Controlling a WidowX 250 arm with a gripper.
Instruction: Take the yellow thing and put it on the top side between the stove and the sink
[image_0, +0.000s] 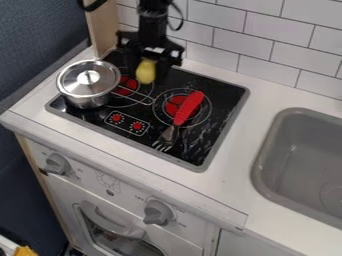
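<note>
- Camera view: my gripper (147, 75) is clamped on the yellow thing (145, 71), its long axis near upright, above the stove (220, 97) by the counter's (230, 182) back edge.
- I judge the next move runs sideways along that edge, toward the sink (284, 150).

Stove (200, 155) set in counter (237, 145), L side; sink (266, 160) in same counter to its R, strip of counter btwn. Pot (87, 85) on stove at L edge, handle twd mid. Fork (183, 111) on stove, R of pot, tines nr front edge, grip end twd back edge. Wall (257, 55) behind counter.
</note>
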